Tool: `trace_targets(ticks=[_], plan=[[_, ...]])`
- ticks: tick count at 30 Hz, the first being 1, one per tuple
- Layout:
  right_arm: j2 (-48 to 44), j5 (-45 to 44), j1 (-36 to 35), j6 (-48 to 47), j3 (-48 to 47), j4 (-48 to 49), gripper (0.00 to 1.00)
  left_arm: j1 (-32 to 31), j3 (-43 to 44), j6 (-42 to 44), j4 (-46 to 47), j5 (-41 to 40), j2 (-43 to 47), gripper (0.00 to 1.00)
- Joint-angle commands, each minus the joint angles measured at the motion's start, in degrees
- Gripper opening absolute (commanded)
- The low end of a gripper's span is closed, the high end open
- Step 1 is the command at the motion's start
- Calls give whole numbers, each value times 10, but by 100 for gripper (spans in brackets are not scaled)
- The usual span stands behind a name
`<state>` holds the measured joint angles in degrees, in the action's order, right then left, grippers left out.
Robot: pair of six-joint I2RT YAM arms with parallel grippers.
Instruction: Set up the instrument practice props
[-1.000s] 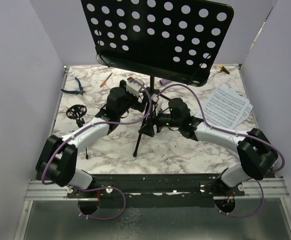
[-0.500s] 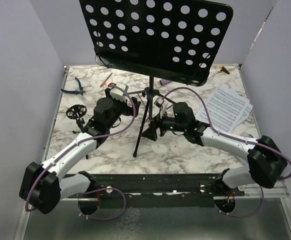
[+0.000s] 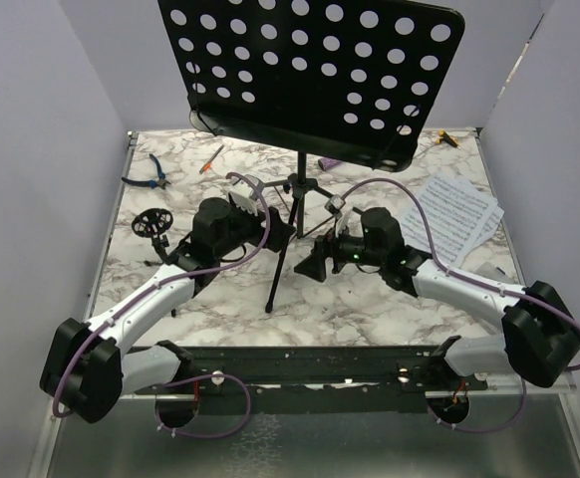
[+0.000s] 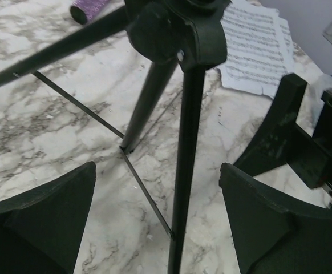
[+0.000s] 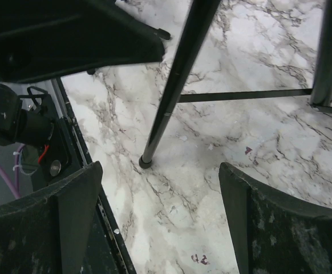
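Note:
The tall black music stand stands upright mid-table, its perforated desk [image 3: 310, 75] high over its pole [image 3: 296, 194] and tripod legs. My left gripper [image 3: 275, 229] is open just left of the legs; in its wrist view one leg [image 4: 186, 171] stands between the fingers of the left gripper [image 4: 157, 217], untouched. My right gripper [image 3: 315, 261] is open just right of the legs; in the right wrist view it [image 5: 160, 211] is empty above the marble, near a leg [image 5: 174, 80]. White sheet-music pages [image 3: 452, 214] lie at the right. The purple microphone [image 4: 88, 8] lies behind the stand. The small black mic stand [image 3: 151, 224] lies at the left.
Blue-handled pliers [image 3: 150, 174] and an orange pen [image 3: 212, 157] lie at the back left. A small yellow object [image 3: 447, 138] lies at the back right. Grey walls close in the marble table [image 3: 370, 299] on the left, right and back.
The left gripper has moved toward the front edge of the table, beside the stand's legs. The right gripper has drawn back to the right. The stand stays upright.

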<state>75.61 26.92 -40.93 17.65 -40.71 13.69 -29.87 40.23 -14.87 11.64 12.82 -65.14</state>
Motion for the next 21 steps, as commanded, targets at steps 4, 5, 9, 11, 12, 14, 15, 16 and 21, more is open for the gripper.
trace_targets(ticks=[4,5,9,11,12,14,15,16,21], plan=[[-2,68,73,13,23,38,87,-22,-7,-15,-1,105,-23,84],[2,75,82,12,20,40,87,-26,-7,-11,-2,104,-26,80],[30,85,105,-6,-8,24,85,-33,-6,-4,-2,86,-46,67],[47,83,112,-12,-24,22,84,-37,-3,2,-6,75,-57,58],[56,80,116,-11,-32,21,83,-40,-1,5,-10,68,-62,56],[75,80,124,-12,-49,19,81,-43,5,8,-16,57,-70,54],[85,81,127,-14,-57,17,81,-45,7,9,-18,53,-74,50],[94,80,128,-18,-67,15,80,-46,9,9,-18,50,-77,48],[139,70,135,-33,-107,12,79,-52,28,18,-18,36,-107,32]])
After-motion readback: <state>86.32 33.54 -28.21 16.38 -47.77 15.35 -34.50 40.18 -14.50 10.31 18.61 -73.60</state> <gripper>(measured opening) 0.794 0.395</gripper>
